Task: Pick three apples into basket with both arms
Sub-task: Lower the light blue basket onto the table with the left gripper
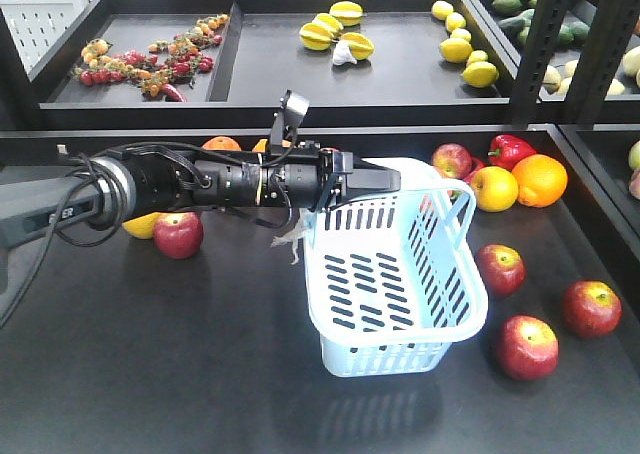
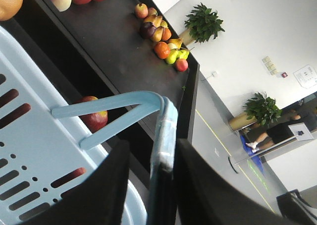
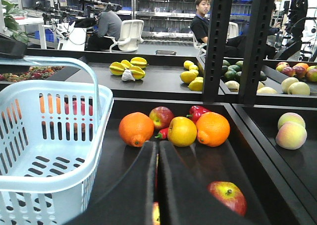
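The pale blue basket (image 1: pixel 400 349) hangs tilted above the black shelf, empty. My left gripper (image 1: pixel 392 181) is shut on its flat handle (image 2: pixel 166 126), which stands between the two black fingers (image 2: pixel 111 185). Red apples lie on the shelf: one left of the basket (image 1: pixel 178 234), one behind it (image 1: pixel 452 159), and three to its right (image 1: pixel 500 269) (image 1: pixel 527 346) (image 1: pixel 591 307). My right gripper (image 3: pixel 157 144) is shut and empty, held back in front of the shelf. An apple (image 3: pixel 228 196) lies right of its fingers, and another (image 3: pixel 155 213) shows behind them.
Oranges (image 1: pixel 540 179) (image 3: pixel 135 128), a yellow apple (image 1: pixel 494 188) and a red pepper (image 1: pixel 510 150) sit at the back of the shelf. The upper shelf holds starfruit (image 1: pixel 335 26), lemons (image 1: pixel 462 49) and chillies (image 1: pixel 150 64). A black upright (image 1: pixel 545 44) stands at the right.
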### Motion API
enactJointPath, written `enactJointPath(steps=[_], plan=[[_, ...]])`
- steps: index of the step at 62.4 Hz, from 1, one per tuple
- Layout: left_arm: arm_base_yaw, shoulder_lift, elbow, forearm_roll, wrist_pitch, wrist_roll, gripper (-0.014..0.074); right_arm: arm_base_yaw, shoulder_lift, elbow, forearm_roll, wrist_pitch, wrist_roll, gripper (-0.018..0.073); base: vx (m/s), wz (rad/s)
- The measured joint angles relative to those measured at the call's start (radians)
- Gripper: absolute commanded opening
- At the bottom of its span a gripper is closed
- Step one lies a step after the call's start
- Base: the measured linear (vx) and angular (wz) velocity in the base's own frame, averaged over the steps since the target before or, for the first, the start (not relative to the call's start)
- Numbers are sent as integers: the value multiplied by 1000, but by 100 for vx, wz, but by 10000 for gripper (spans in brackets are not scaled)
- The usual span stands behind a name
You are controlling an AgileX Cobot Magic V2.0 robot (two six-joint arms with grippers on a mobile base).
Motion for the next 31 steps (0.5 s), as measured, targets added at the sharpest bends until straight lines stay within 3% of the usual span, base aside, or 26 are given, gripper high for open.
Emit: enactJointPath(steps=[18,24,31], plan=[[0,9,-5,5,-7,0,15,0,0,0,0,0,0,-3,0,0],[0,9,-5,23,-12,0,64,0,0,0,0,0,0,-3,0,0],[0,9,-5,48,-18,1,184,0,0,0,0,0,0,-3,0,0]])
